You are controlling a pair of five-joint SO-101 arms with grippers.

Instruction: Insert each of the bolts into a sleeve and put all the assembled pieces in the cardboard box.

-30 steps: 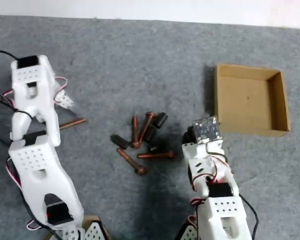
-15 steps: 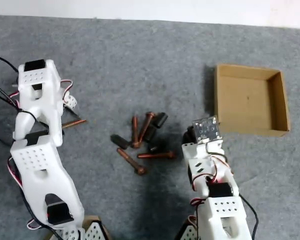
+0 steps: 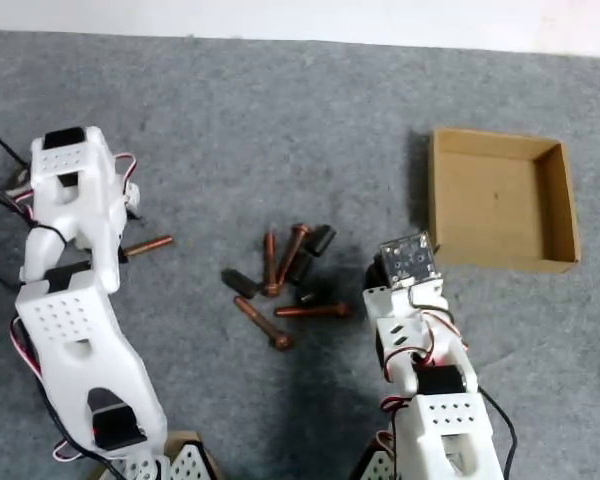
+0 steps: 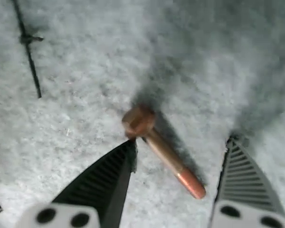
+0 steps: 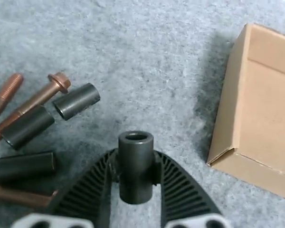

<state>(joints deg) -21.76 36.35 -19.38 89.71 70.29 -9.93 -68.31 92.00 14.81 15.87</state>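
A copper bolt (image 4: pixel 161 149) lies on the grey carpet, apart from the pile, between the open fingers of my left gripper (image 4: pixel 182 142); the same bolt (image 3: pixel 148 244) shows beside the left arm (image 3: pixel 75 190) in the high view. My right gripper (image 5: pixel 135 159) is shut on a black sleeve (image 5: pixel 135 166), held upright above the carpet. Between the two arms lies the pile (image 3: pixel 285 275) of several copper bolts and black sleeves. Loose sleeves (image 5: pixel 76 100) and a bolt (image 5: pixel 38 97) lie close to the held sleeve. The open cardboard box (image 3: pixel 555 200) sits at the right, with nothing inside.
A black cable (image 4: pixel 31 61) runs over the carpet near the left gripper. The box's near corner (image 5: pixel 228 152) is close to the right gripper. Bare carpet (image 3: pixel 280 130) stretches behind the pile, up to a white wall edge (image 3: pixel 380 20).
The left arm has shifted sideways and come down over the lone bolt. The bolt, the pile and the box have stayed put, and the right arm has barely moved.
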